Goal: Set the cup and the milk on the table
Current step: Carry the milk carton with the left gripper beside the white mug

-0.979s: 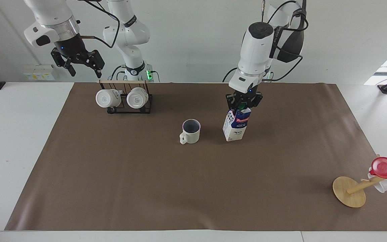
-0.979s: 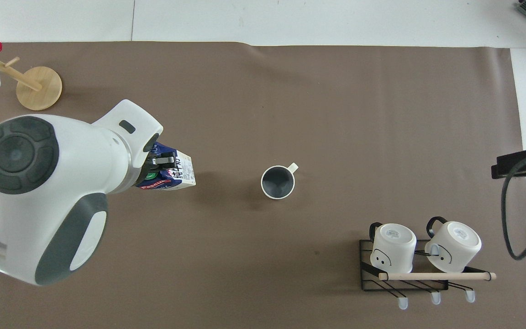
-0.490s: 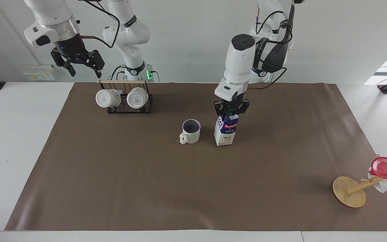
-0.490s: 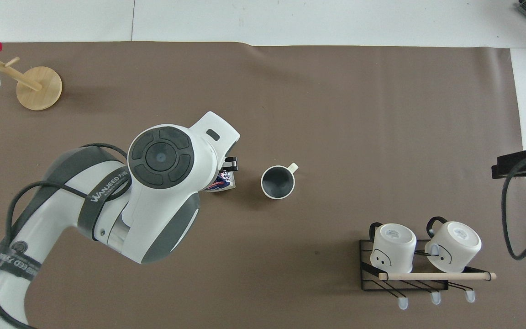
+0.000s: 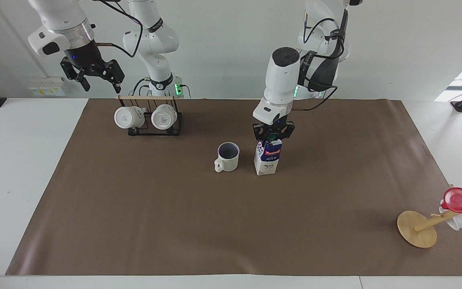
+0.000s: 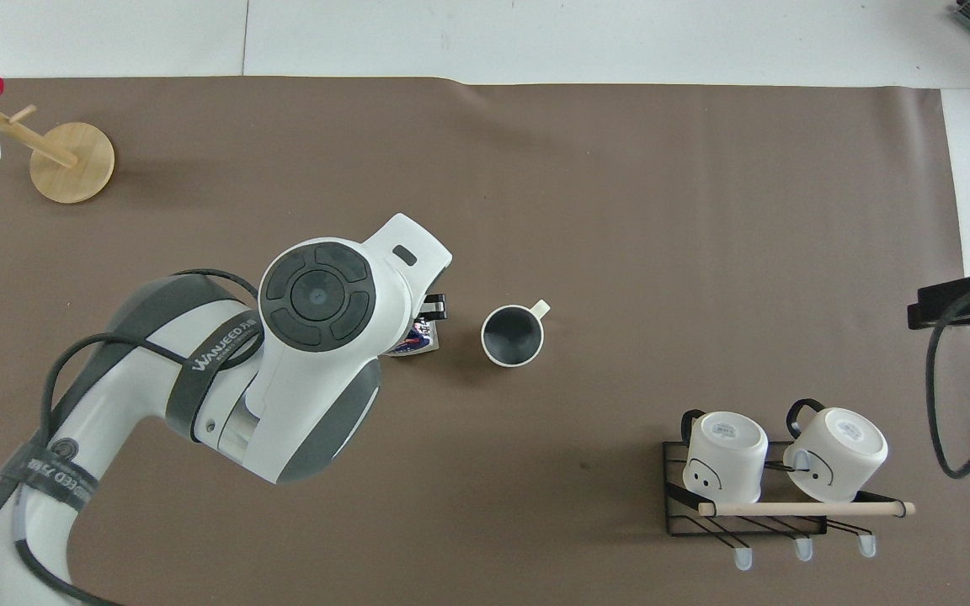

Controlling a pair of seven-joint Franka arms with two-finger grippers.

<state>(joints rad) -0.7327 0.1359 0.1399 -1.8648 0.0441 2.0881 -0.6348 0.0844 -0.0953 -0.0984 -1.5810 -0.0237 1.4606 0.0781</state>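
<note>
The cream ribbed cup [image 5: 227, 157] stands upright on the brown mat [image 5: 175, 224] near the table's middle; it also shows in the overhead view [image 6: 513, 335]. The blue and white milk carton [image 5: 267, 157] stands upright on the mat beside the cup, toward the left arm's end. My left gripper [image 5: 273, 136] is opening at the carton's top, around the green cap. In the overhead view the left arm hides most of the carton [image 6: 418, 338]. My right gripper [image 5: 96, 76] hangs in the air off to the side of the mug rack, its fingers spread and empty.
A black wire rack [image 5: 155, 130] with two white mugs [image 5: 128, 117] stands near the right arm's base. A wooden mug tree [image 5: 417, 228] with a red cup [image 5: 461, 200] stands at the mat's corner farthest from the robots, at the left arm's end.
My left gripper has carried the milk carton toward the cup and lowered it upright onto the mat beside it. The right arm has not moved.
</note>
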